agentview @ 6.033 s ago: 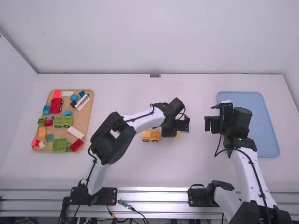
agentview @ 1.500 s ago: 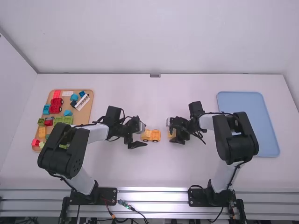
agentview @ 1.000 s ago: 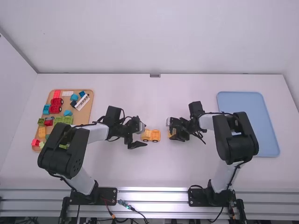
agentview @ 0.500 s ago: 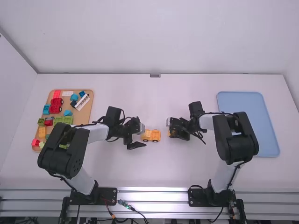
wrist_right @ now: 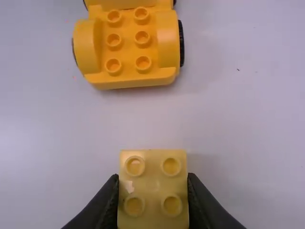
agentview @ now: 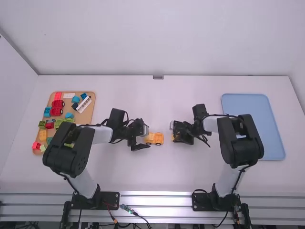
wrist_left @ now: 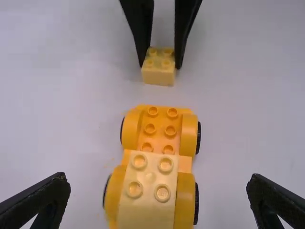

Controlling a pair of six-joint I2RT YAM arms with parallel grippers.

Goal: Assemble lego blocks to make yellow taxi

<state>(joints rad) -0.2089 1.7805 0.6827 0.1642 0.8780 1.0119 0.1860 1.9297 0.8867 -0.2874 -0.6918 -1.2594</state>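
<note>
Chassis (wrist_left: pixel 160 136), yellow, wheeled; on the counter (agentview: pixel 157 176), pale block (wrist_left: pixel 150 191) seated on one end. Left hand (agentview: pixel 146 137): spread wide, empty, near that end. Right hand (agentview: pixel 174 136): closed on a small yellow brick (wrist_right: pixel 153 188), near the other end.

So a board (agentview: pixel 87 125) loaded with blocks (agentview: pixel 56 109) is parked on the left of the tabletop (agentview: pixel 124 179), and a tray (agentview: pixel 252 126) is set over on the right. Between them the car base (wrist_right: pixel 128 81) is placed, one block (wrist_left: pixel 150 179) stacked on its left end, another block (wrist_right: pixel 152 188) positioned near its right.
</note>
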